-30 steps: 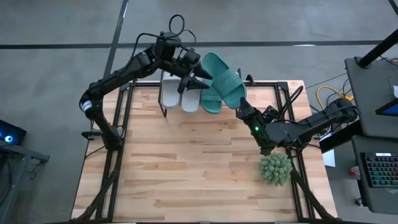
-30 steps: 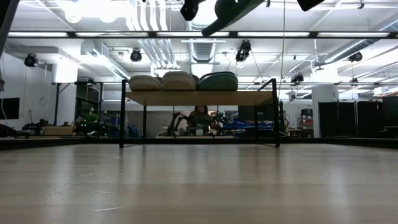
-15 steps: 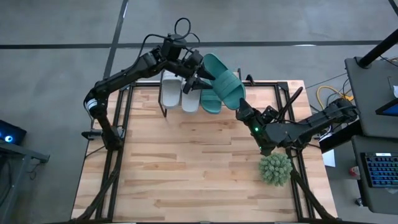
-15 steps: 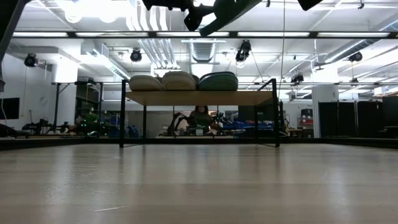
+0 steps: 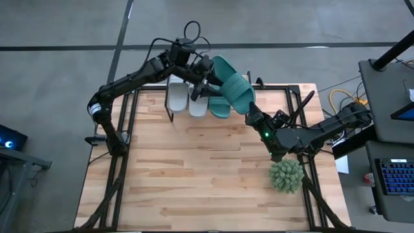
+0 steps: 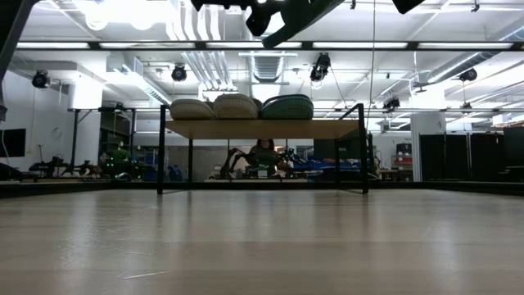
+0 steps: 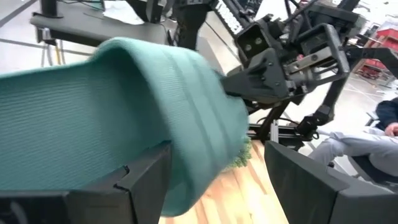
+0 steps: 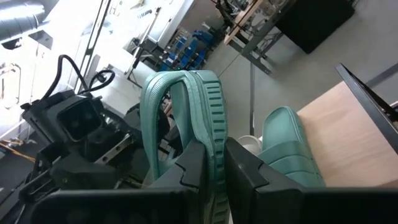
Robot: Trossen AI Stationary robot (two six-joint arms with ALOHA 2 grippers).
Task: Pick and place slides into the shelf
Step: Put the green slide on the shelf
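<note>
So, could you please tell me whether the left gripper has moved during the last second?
Yes: the left gripper has shifted slightly down, toward the held teal slide.

no readable text, no labels, brands, numbers or signs in any view

We see the right gripper (image 5: 248, 117) holding a teal slide (image 5: 232, 83) above the shelf (image 5: 171, 103), the left gripper (image 5: 206, 83) beside it.
</note>
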